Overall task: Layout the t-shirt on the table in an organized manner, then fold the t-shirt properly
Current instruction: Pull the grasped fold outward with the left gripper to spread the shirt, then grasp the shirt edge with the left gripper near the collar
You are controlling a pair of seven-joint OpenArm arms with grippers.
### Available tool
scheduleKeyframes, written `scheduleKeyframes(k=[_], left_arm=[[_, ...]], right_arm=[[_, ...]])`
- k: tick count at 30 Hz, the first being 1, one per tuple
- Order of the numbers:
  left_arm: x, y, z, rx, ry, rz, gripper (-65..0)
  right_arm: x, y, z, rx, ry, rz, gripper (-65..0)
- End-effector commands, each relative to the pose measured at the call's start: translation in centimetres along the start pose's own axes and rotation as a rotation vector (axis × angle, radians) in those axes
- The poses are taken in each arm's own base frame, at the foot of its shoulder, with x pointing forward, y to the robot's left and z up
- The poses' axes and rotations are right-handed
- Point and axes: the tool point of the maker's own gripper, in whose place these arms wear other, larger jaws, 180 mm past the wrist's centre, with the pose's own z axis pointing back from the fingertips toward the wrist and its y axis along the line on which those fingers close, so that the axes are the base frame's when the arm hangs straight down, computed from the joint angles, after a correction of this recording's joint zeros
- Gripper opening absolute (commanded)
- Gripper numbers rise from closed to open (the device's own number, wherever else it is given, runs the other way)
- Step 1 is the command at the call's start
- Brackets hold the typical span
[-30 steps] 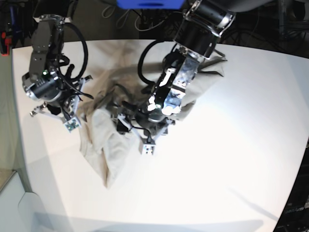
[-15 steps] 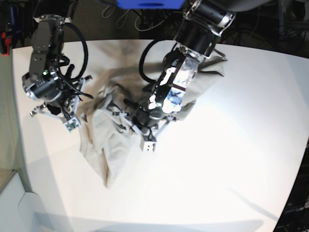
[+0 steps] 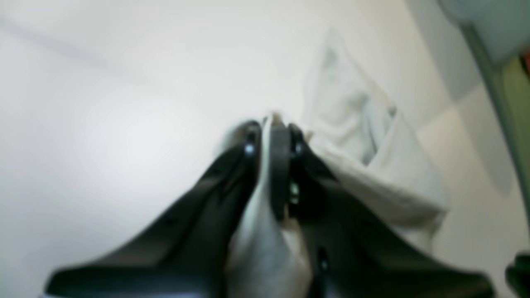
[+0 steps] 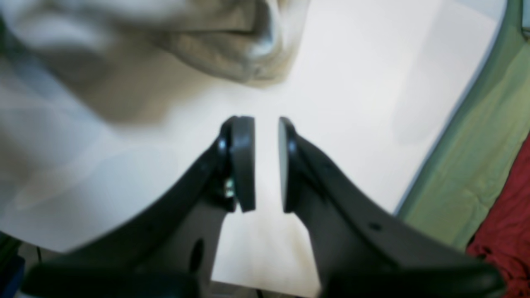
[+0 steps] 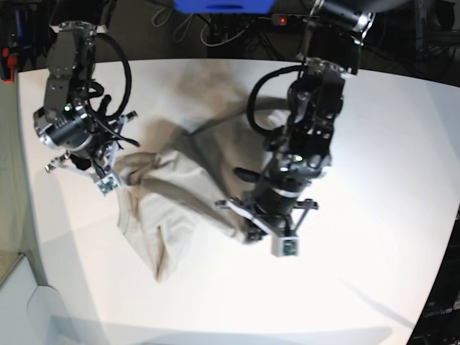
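Left gripper (image 5: 253,231), now clenched on the t-shirt (image 5: 180,194), has dragged it rightward.

Shirt (image 5: 172,194) crumpled on table (image 5: 388,165), left of centre in base view. Left gripper (image 5: 251,231) at shirt's right edge, pinching a fold. Right gripper (image 5: 108,176) at shirt's left edge, above the table, nothing between its jaws.

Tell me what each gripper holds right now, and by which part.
The left gripper is shut on a bunched fold of the light beige-grey cotton t-shirt; which part of the shirt cannot be told. The right gripper holds nothing.
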Motion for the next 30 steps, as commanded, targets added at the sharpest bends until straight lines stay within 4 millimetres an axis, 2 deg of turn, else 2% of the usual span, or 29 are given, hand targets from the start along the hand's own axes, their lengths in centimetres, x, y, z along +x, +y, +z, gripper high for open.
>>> scheduleKeyframes(k=[1,4,9,14,20,25,27,29,30], left_arm=[[2.8,0.3,0.7,0.009,-0.088,0.019,-64.4],[4.5,3.9,1.8,0.083,-0.139,0.040,-64.4],[6.1,7.3,2.4,0.148,-0.166,-0.009,-64.4],[8.2,9.9,1.6,0.202,-0.177,-0.078,-64.4],[11.2,14.4,0.8,0.294,-0.177,-0.151,-64.1],[11.7,17.6,-0.4,0.360,-0.134,-0.157,-63.7],[11.5,19.0,-1.1,0.389,-0.102,-0.152,-59.6],[10.9,20.3,-1.7,0.416,-0.066,-0.147,-50.9],[10.7,21.0,-2.0,0.430,-0.049,-0.138,-44.4]], right_arm=[[0.9,-0.5,0.4,-0.013,-0.033,0.026,-53.5],[0.8,-0.5,0.4,-0.012,-0.032,0.026,-53.4],[0.7,-0.4,0.4,-0.010,-0.030,0.025,-53.4],[1.4,0.8,0.2,0.016,-0.043,0.052,-53.3],[2.1,2.3,0.1,0.048,-0.050,0.093,-53.5],[2.4,3.2,0.1,0.065,-0.055,0.118,-53.5],[2.5,3.4,0.1,0.071,-0.057,0.125,-53.5],[2.6,3.7,0.1,0.077,-0.058,0.133,-53.5],[2.6,4.0,0.1,0.083,-0.058,0.138,-53.5]])
